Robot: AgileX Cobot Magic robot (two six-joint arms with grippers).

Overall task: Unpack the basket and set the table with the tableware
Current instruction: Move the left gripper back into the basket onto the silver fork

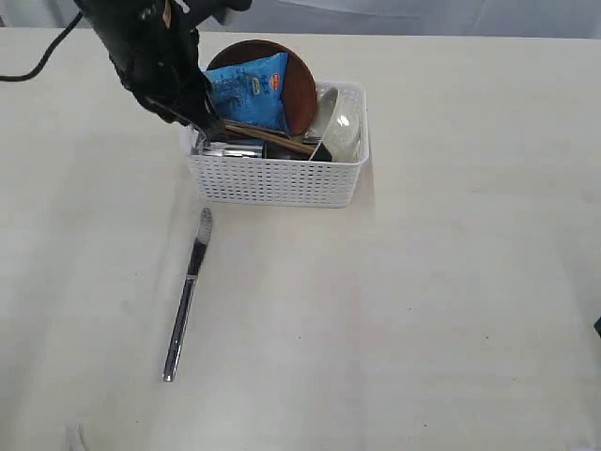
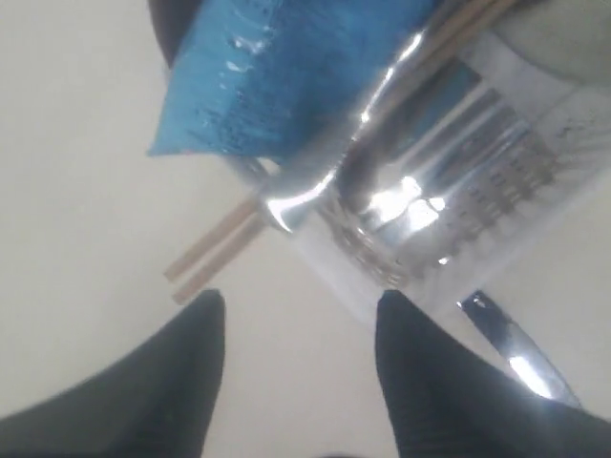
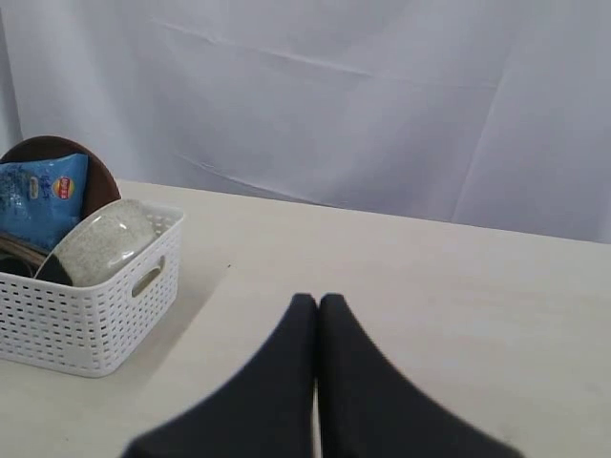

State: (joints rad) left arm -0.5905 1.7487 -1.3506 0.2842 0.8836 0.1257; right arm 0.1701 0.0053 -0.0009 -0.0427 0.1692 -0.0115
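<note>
Early stage: one piece is out. The knife (image 1: pixel 188 296) lies flat on the table (image 1: pixel 451 310), in front of the basket (image 1: pixel 277 183) and apart from it, blade end toward the basket. Everything else is packed inside: brown plate (image 1: pixel 302 85) standing on edge at the back, bowl (image 1: pixel 340 127) tipped on its side at the right end, chopsticks (image 1: pixel 277 139) lying across, and a shiny steel cup (image 2: pixel 420 205) at the left end. Fork and spoon can't be made out.

The left gripper (image 2: pixel 301 343) hangs over the basket's left end with jaws apart and nothing between them. The right gripper (image 3: pixel 318 310) has jaws pressed together, empty, high over bare table, well away from the basket.

In the way: the blue snack packet (image 1: pixel 249 86) leans on the plate and covers it, with the chopsticks lying at its foot. It is not tableware and likely needs working around.
</note>
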